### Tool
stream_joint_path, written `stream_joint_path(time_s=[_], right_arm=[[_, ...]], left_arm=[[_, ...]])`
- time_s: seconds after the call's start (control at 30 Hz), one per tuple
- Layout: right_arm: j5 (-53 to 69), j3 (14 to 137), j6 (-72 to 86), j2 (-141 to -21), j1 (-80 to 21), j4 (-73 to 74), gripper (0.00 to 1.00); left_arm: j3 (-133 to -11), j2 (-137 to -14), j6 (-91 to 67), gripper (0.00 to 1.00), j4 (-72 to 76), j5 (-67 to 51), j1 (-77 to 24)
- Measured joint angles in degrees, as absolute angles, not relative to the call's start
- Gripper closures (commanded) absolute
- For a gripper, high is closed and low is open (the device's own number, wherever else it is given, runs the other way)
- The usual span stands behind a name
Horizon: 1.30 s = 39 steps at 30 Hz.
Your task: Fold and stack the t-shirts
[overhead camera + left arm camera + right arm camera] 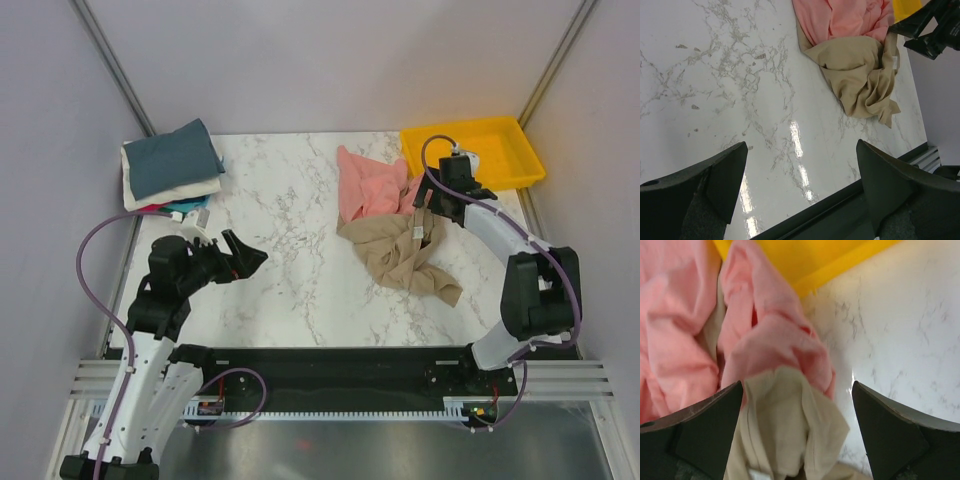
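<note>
A crumpled tan t-shirt (405, 258) lies at the right of the marble table, partly over a crumpled salmon-pink t-shirt (368, 185) behind it. Both show in the left wrist view, tan (860, 75) and pink (840, 17). In the right wrist view the tan cloth (790, 430) and pink cloth (775, 340) lie between the fingers. My right gripper (422, 203) is open, right over the two shirts' right edge. My left gripper (235, 257) is open and empty above bare table at the left. A stack of folded shirts (170, 170), slate-blue on top, sits at the back left.
A yellow plastic tray (500, 150) stands at the back right, just behind the right gripper; its edge shows in the right wrist view (840, 265). Grey walls close in both sides. The table's front edge (840, 200) has a black rail.
</note>
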<state>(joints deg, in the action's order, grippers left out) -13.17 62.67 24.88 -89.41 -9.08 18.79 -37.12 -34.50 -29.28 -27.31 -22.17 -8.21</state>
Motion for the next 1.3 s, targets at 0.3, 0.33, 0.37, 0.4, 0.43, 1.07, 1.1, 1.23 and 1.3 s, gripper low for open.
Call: stream_joint_path(time_s=[0.3, 0.33, 0.37, 0.4, 0.43, 1.07, 1.1, 1.23, 1.3], right_arm=[[-12.97, 76.62, 22.55, -103.81, -6.15, 16.40, 0.35], [-12.45, 76.84, 22.57, -104.29, -6.15, 16.27, 0.38], [-11.81, 77.01, 22.65, -104.88, -6.15, 16.21, 0.44], [-11.05, 77.01, 22.61, -105.32, -6.15, 16.19, 0.51], [-10.26, 77.01, 22.68, -105.65, -6.15, 16.19, 0.58], [-0.99, 113.95, 22.02, -106.02, -5.98, 20.08, 1.00], [-2.13, 118.52, 21.61, -105.69, -5.82, 17.10, 1.00], [-7.01, 131.07, 18.52, -104.38, -5.06, 4.32, 1.00], [-9.08, 137.29, 16.73, -105.32, -4.60, -0.01, 1.00]], left_arm=[[-37.12, -35.24, -29.28, 0.04, -27.29, -22.76, -8.12], [-37.12, -35.27, -29.28, 0.04, -27.29, -22.79, -8.12], [-37.12, -35.38, -29.28, 0.04, -27.29, -22.83, -8.10], [-37.12, -35.51, -29.28, 0.04, -27.29, -22.85, -8.10], [-37.12, -35.62, -29.28, 0.04, -27.29, -22.85, -8.10], [-37.12, -36.75, -29.28, 0.04, -27.20, -23.14, -7.57], [-37.12, -36.77, -29.28, 0.04, -27.20, -23.14, -7.57], [-37.12, -36.93, -29.28, 0.04, -27.16, -23.16, -7.51], [-37.12, -36.93, -29.28, 0.04, -27.14, -23.16, -7.51]])
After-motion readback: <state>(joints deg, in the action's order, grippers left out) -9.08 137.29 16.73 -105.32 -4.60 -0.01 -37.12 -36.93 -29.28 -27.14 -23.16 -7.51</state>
